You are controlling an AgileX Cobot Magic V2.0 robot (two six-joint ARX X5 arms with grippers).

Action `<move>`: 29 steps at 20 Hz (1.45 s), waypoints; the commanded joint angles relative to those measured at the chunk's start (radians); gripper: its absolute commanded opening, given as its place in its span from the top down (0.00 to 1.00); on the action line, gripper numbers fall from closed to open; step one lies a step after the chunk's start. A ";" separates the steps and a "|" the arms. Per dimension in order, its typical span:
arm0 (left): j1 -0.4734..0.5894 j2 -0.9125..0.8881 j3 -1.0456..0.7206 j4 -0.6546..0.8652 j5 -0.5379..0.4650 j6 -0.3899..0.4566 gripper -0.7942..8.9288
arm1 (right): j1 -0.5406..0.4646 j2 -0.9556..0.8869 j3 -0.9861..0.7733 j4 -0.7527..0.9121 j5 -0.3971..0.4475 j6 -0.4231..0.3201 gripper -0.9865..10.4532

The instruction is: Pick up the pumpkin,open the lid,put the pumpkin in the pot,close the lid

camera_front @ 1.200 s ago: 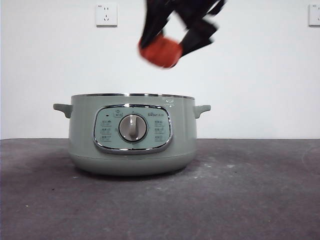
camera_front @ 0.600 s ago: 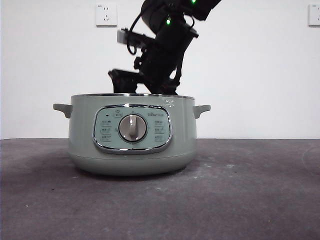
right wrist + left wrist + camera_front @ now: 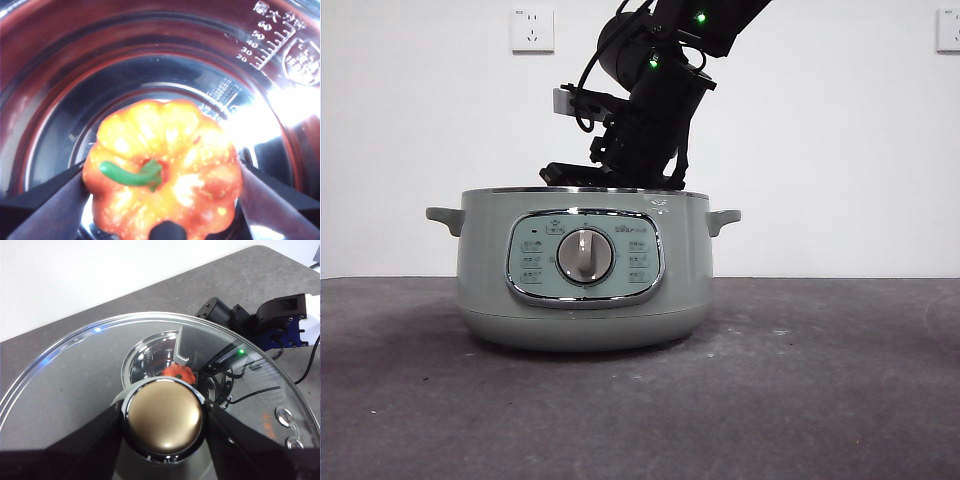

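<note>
Pumpkin lowered into the open pot.
Right gripper (image 3: pixel 162 220) clasps the light, rigid toy pumpkin (image 3: pixel 162 182) by its ribbed flanks inside the pot (image 3: pixel 585 275); left gripper (image 3: pixel 162 415) grips the fragile glass lid (image 3: pixel 75 370) by its knob.

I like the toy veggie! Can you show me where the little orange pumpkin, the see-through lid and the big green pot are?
small orange ribbed pumpkin (image 3: pixel 165 175): right wrist view, top by the stem.
clear glass lid (image 3: pixel 75 380): left wrist view, bare glass.
pale green electric pot (image 3: pixel 485 290): front view, front wall.
</note>
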 commanded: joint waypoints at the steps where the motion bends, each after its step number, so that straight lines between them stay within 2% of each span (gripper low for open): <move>1: 0.002 -0.014 0.015 0.036 0.010 0.005 0.93 | 0.003 0.016 0.001 0.003 0.003 0.026 0.34; 5: 0.002 -0.013 0.015 0.037 0.010 0.005 0.93 | 0.002 -0.014 0.003 0.003 0.006 0.032 0.34; 8: 0.002 -0.002 0.015 0.053 0.011 0.009 0.93 | 0.000 -0.121 0.003 -0.004 0.066 0.037 0.34; 11: 0.000 0.048 0.015 0.101 0.015 0.012 0.93 | -0.029 -0.321 0.003 -0.070 0.137 0.133 0.34; 14: -0.021 0.121 0.015 0.167 0.089 0.012 0.93 | -0.067 -0.522 0.003 -0.177 0.137 0.172 0.34; 20: -0.085 0.310 0.015 0.264 0.088 0.036 0.93 | -0.091 -0.805 0.003 -0.278 0.136 0.175 0.34; 29: -0.138 0.514 0.015 0.362 0.084 0.061 0.93 | -0.090 -0.943 0.003 -0.388 0.133 0.174 0.34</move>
